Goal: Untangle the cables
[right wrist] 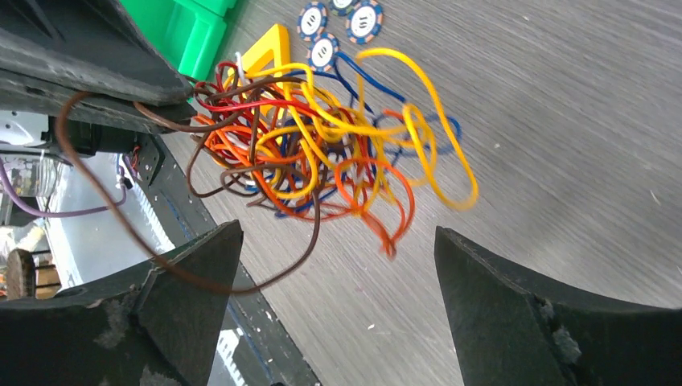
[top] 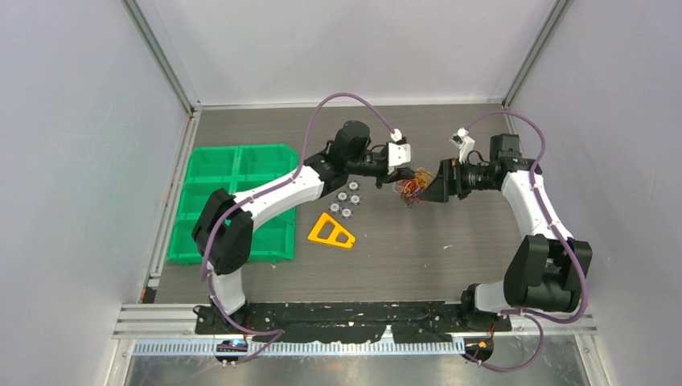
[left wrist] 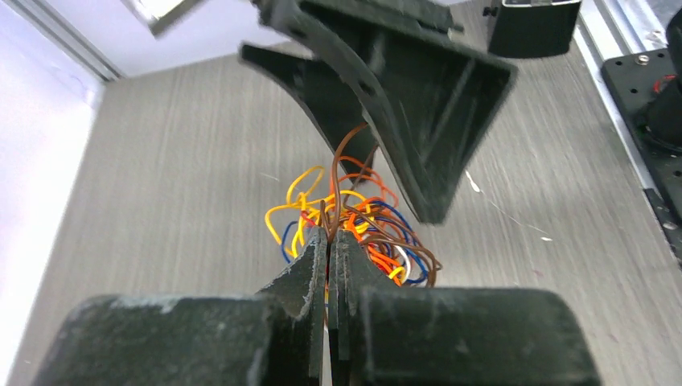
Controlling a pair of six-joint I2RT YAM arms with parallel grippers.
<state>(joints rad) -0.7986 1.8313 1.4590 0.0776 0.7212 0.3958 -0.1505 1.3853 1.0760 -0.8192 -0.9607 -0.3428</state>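
The cables (top: 411,189) are one tangled bunch of thin yellow, orange, red, blue, brown and white wires, held above the table between the two grippers. My left gripper (top: 408,172) is shut on a few strands at the top of the cables (left wrist: 354,221), its jaws pressed together (left wrist: 330,235). My right gripper (top: 428,190) is open, its fingers wide apart just right of the bunch. In the right wrist view the cables (right wrist: 322,145) hang beyond the open gripper (right wrist: 338,249), and one brown strand loops across the left finger (right wrist: 189,281).
A green compartment tray (top: 233,201) lies at the left. A yellow triangular piece (top: 330,232) and several round poker chips (top: 344,201) lie on the table left of the bunch. White walls close in the sides and back.
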